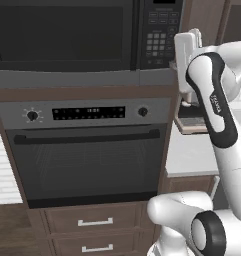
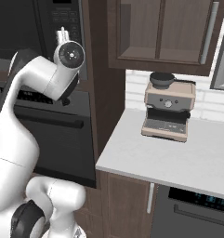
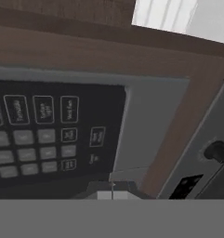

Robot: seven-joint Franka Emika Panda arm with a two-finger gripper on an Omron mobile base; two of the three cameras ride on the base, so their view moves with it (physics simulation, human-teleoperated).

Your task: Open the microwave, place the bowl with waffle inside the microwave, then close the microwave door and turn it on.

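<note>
The microwave (image 1: 82, 35) sits built in above the oven (image 1: 87, 150), its microwave door (image 1: 62, 32) closed. The gripper (image 1: 189, 42) is raised just right of the keypad (image 3: 48, 135), close to it; whether its fingers are apart cannot be told.

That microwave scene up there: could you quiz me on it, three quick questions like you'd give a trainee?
1. True or false: the microwave door is shut.
2. What stands on the counter to the right? A) toaster B) espresso machine C) kettle
3. Fill in: the hand is raised beside the microwave's ____.

Key: 1 true; 2 B; 3 keypad, which the hand view shows close up.
</note>
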